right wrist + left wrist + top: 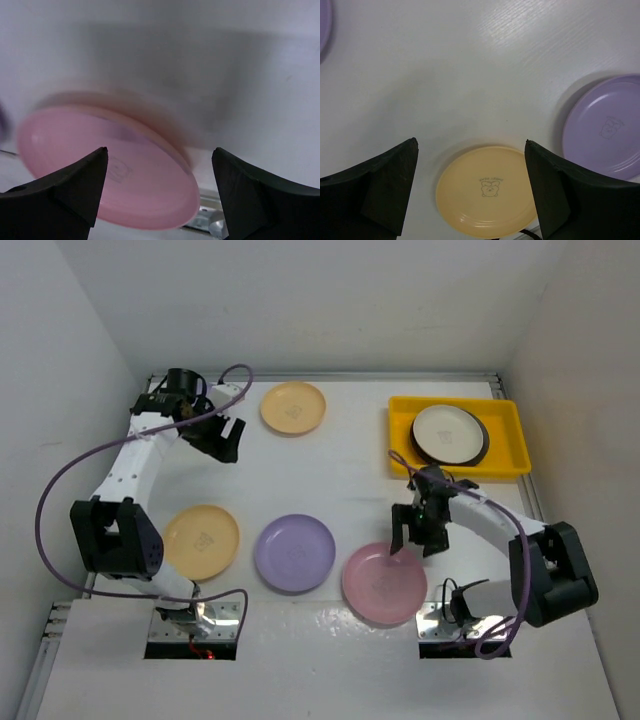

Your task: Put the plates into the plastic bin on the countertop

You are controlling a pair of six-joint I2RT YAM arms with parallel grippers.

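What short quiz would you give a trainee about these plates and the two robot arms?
1. Which plate lies in the yellow bin? A: a pink plate. B: the steel-rimmed plate. C: a lavender plate.
2. True or false: the right pincer is shut.
3. How many plates lie on the countertop outside the bin?

Key:
1. B.
2. False. Its fingers stand wide apart by the pink plate.
3. Five: the far yellow-orange plate, the near yellow-orange plate, two lavender plates and the pink plate.
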